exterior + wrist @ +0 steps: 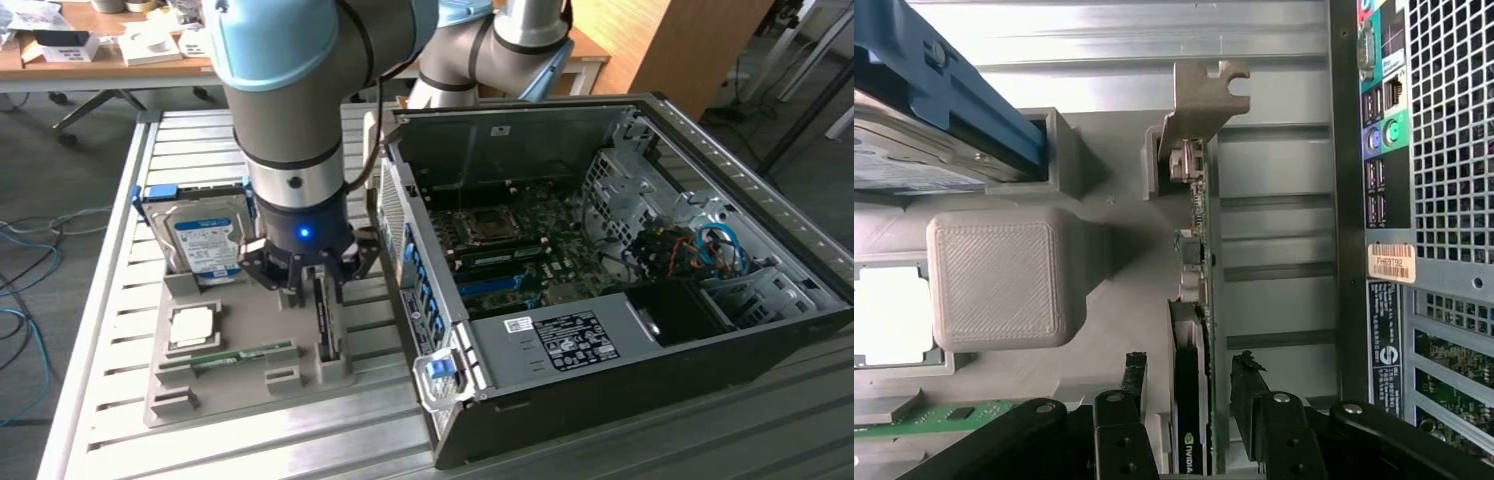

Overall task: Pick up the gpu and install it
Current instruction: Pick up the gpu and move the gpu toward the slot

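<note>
Thin, long, dark gpu card, grey metal bracket at one end, upright on edge in grey plastic tray, lower left-centre of exterior view. Black gripper spread wide, straddling the card, unclamped.

light: bright and even on my end, table slats shine pale | shadows: soft, beside the grey block in wrist view | glare: cpu blown out white there | dim: pc case insides, pretty murky

The gpu has a dull grey metal bracket; the holder is matt, finely ridged grey plastic.
</note>
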Robot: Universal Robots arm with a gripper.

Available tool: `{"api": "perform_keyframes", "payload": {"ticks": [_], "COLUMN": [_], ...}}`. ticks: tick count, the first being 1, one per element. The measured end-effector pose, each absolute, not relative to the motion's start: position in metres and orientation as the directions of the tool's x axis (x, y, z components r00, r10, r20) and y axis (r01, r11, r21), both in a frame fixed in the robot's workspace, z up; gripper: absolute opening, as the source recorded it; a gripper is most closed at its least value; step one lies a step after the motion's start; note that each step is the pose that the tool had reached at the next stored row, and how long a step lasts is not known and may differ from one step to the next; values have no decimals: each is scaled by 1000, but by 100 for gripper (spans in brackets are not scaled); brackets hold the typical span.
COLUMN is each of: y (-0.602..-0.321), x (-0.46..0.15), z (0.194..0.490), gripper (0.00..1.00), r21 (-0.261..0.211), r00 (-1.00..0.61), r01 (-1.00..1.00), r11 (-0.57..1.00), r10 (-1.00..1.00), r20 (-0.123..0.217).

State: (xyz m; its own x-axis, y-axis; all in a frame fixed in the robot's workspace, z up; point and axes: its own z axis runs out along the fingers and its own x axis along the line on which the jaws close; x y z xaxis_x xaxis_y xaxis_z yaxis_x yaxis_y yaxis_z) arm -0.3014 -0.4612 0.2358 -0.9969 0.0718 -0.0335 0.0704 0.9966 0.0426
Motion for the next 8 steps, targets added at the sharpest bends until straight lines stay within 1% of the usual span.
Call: {"api": "perform_keyframes", "payload": {"ticks": [8], "y": [-461], "x": [-301], "z": [232], "gripper": [47], "r21": [38], "r00": [-997], "r01": [70], "r11": [997], "r10": [72], "r20": [-34]}}
